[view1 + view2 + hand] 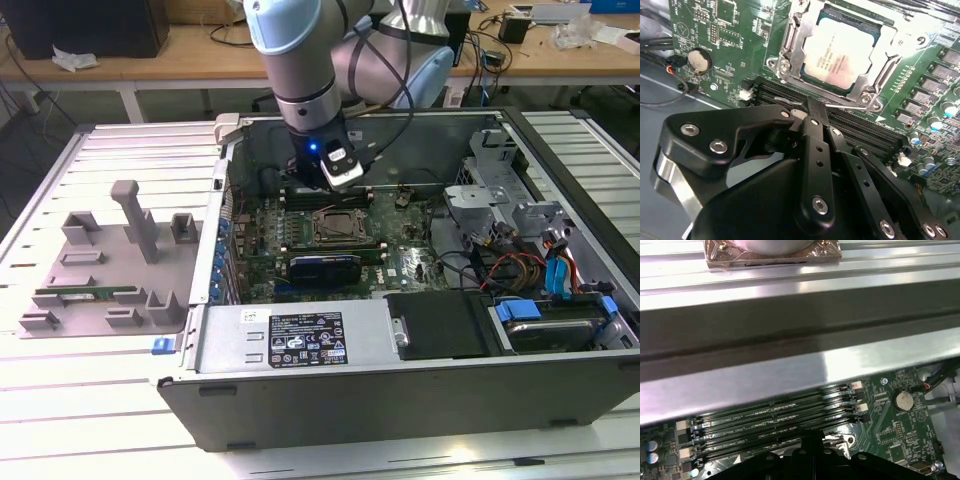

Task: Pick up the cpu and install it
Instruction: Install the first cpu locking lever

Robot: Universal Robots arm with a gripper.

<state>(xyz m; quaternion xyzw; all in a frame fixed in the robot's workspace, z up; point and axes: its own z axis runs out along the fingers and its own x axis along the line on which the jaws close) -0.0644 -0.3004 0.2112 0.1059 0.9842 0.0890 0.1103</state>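
1. Right up close, the gripper [811, 106] had its black fingers [815, 145] pressed together, with nothing between them.
2. Just past the tips ran the dark memory slots [865, 127], crossed by a thin wire lever [847, 105].
3. Beyond those, the cpu [839, 54] lay flat inside the socket frame [790, 45], silver top up, apart from the fingers.
4. Off to one side of the cpu, a coin battery [699, 60] sat on the green motherboard [740, 30].

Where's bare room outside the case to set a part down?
Bare slatted table lies at the exterior view's lower left, between the grey fixture tray and the table edge, and along the strip in front of the case. Inside is crowded: claw beside the socketed cpu, cables toward the exterior view's right.
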